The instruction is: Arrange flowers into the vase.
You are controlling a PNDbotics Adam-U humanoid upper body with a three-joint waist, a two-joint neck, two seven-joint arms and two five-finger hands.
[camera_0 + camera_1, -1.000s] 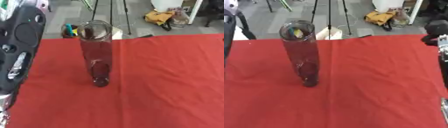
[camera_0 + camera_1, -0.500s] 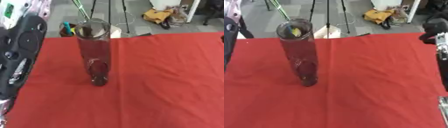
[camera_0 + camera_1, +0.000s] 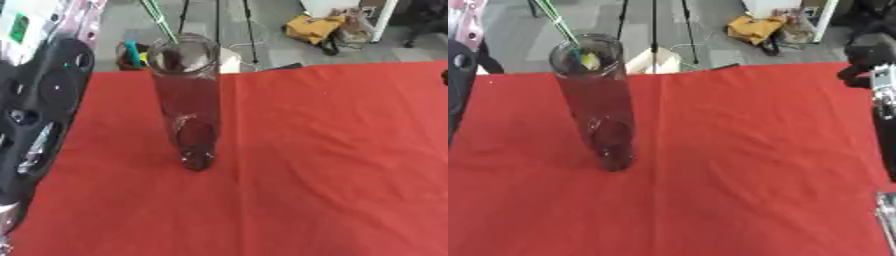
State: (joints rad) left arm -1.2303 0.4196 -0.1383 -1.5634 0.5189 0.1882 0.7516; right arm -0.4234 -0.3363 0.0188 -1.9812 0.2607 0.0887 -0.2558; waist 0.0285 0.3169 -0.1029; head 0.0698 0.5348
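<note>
Where red cloth [image 3: 324, 150] lies bare, vase [image 3: 186, 105] upright, green stem [image 3: 560, 22] at rim

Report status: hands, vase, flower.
Only right hand's fingers visible; left arm at left edge, right arm at right. Glass vase upright on red cloth. Green stem angled at vase mouth. Nothing blocking.

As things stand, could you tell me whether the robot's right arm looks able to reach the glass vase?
Probably yes. The right arm sits at the right edge, and only bare red cloth lies between it and the glass vase. Its hand is partly visible.
</note>
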